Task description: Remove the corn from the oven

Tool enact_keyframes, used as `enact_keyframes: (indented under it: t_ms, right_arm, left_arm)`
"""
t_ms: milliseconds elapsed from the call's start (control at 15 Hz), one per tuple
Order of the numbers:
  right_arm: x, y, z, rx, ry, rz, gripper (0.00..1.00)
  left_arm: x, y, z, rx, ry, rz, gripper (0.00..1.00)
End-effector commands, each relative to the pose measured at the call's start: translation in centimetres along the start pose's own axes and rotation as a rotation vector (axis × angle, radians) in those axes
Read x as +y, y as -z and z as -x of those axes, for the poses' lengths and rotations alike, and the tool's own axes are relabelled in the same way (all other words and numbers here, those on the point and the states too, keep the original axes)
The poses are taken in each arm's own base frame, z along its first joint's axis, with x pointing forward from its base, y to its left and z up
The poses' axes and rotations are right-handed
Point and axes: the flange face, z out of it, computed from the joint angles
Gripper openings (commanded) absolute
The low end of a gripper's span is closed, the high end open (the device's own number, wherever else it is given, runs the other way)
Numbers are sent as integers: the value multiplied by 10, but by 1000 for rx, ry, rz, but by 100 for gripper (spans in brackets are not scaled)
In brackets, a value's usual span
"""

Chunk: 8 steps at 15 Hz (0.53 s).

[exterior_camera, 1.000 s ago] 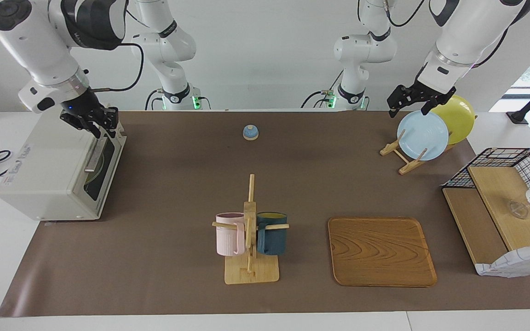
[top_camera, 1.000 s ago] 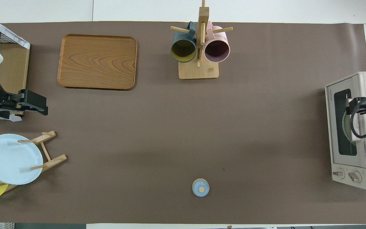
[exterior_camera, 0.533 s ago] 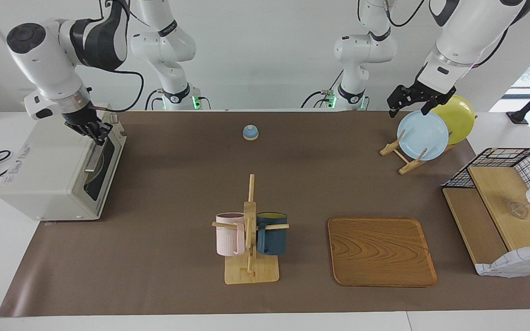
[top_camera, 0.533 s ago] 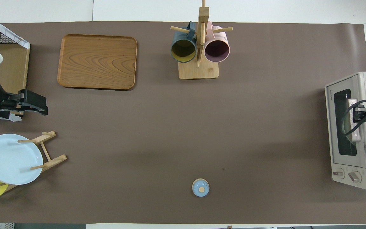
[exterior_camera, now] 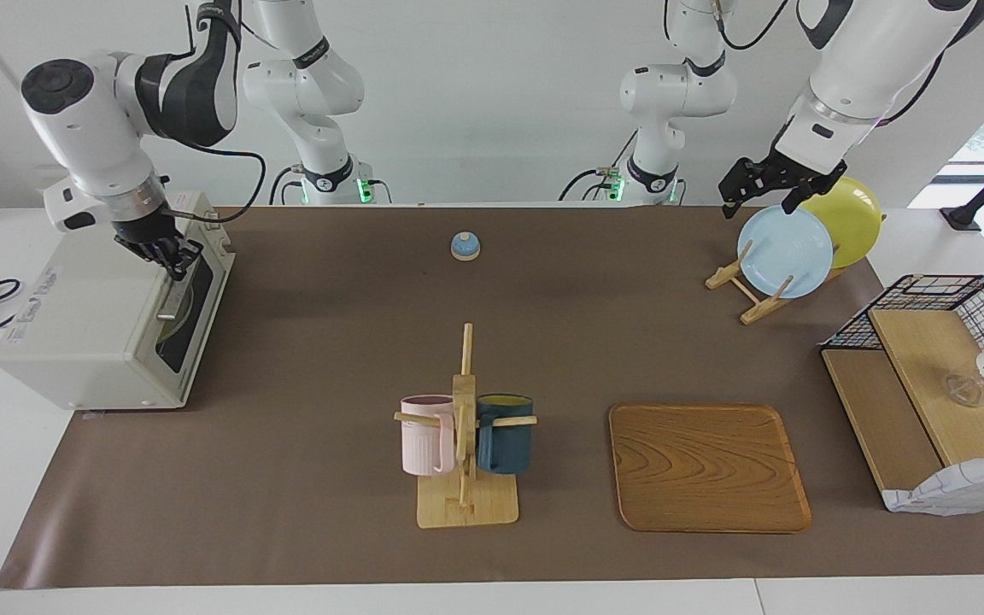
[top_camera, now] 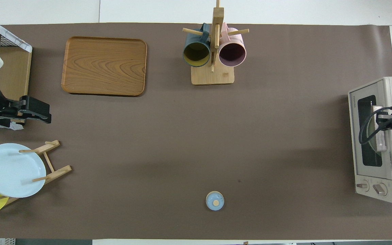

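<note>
Two arms are sharing this desk (exterior_camera: 321, 359); I am speaking for both. Largest first: the oven (exterior_camera: 108, 316) is sitting at the right arm's end, door shut. Inside, something pale is showing through the glass, but I cannot tell whether it is the corn. My right end effector (exterior_camera: 169, 256) is hovering at the door handle (exterior_camera: 174, 295); I cannot tell its grip. My left end effector (exterior_camera: 767, 190) is waiting, spread wide, beside the blue plate (exterior_camera: 784, 252). Slipping off the thin bar is the risk, or dragging the light oven.
</note>
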Motion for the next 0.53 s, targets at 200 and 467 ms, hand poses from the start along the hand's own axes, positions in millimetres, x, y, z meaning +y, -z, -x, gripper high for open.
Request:
enact_keyframes:
  t_ms: [200,467]
  right_arm:
    - [10,-20,3,7,-18,8,0]
    - [9,-45,6,13,-13,-4,0]
  left_arm:
    - [-2,0,4,-2,5,9,100]
    - [-1,0,4,-2,2,9,100]
